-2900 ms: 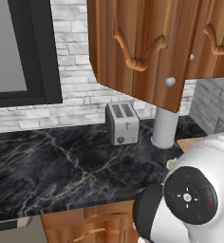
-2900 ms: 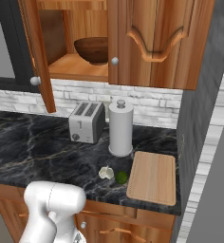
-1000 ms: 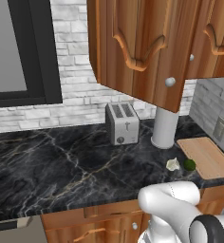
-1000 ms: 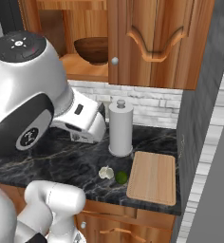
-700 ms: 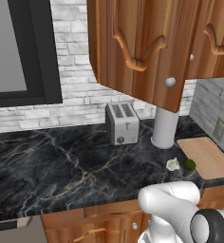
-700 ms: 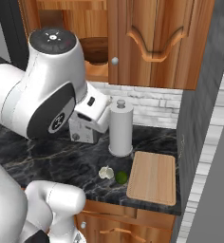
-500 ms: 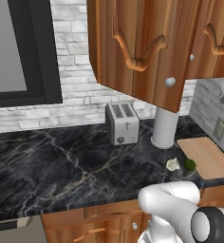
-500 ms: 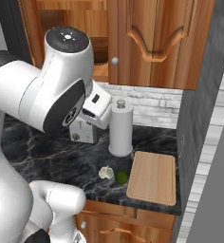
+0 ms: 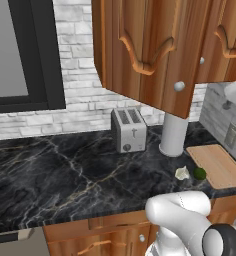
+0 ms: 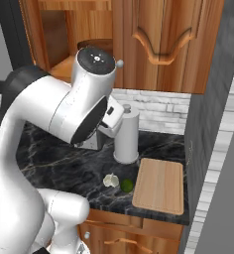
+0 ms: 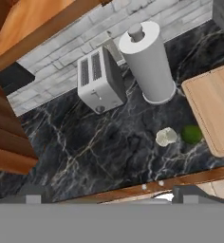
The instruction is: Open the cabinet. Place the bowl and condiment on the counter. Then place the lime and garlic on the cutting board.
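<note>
A: Above the tabletop [image 11: 99,152], the end effector [image 11: 109,197] looks down with its two finger tips spread wide and nothing between them

B: Where are the task's things from there?

A: Under the hand camera, the garlic [image 11: 166,136] and the lime [image 11: 191,134] lie just beside each other on the black marble, near the left edge of the cutting board [image 11: 216,107] but not on it. Farther back stand a toaster [image 11: 99,80] and a paper-towel roll [image 11: 147,61]. The cabinet [image 10: 64,34] has its left door swung open, and the dark rim of the bowl [image 10: 95,44] shows on the shelf behind the arm. I cannot make out the condiment

B: What could go wrong?

A: My worry is the arm itself. Its big elbow [image 10: 84,106] is raised right in front of the open shelf, close to the cabinet's centre knob [image 10: 119,63] and the roll. A reach into the cabinet could clip the door, the shelf edge or the roll. The bowl is wide too, so a grip on its rim may slip. Later, the lime is round and could roll off the board or knock the garlic

B: And the pose?

A: Seen from the right base camera, the arm rises from lower left, folds at that elbow, and the hand tips downward toward the tabletop
</note>
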{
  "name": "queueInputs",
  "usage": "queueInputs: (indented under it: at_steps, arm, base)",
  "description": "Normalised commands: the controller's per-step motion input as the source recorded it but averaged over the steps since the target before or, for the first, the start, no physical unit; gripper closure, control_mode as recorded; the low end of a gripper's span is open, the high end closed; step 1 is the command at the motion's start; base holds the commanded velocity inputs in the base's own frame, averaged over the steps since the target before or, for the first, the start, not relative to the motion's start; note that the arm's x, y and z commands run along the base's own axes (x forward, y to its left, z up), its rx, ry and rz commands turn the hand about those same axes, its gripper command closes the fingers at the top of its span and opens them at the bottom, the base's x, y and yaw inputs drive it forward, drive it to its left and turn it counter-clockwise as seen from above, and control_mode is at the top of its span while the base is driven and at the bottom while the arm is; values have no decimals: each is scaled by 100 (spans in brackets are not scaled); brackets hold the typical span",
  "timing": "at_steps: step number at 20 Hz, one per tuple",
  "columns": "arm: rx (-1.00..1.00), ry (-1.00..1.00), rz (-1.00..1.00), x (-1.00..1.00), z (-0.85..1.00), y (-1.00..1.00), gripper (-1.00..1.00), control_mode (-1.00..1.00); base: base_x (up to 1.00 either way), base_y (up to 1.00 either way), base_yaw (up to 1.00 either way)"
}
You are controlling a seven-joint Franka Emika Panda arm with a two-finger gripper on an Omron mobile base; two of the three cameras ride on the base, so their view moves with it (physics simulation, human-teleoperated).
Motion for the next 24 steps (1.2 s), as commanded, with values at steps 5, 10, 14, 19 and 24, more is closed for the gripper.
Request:
queueInputs:
  at_steps: [5, 10, 14, 19, 24]
  arm:
    - [13, 0, 0, 60, 0, 7, -100, -100]
    - [12, 0, 0, 56, 0, 20, -100, -100]
    - [12, 0, 0, 60, 0, 27, -100, -100]
    - [12, 0, 0, 62, 0, 31, -100, -100]
    - [13, 2, 0, 57, 0, 26, -100, -100]
  base:
    - [0, 0, 0]
    - [0, 0, 0]
    - [0, 0, 0]
    - [0, 0, 0]
    - [0, 0, 0]
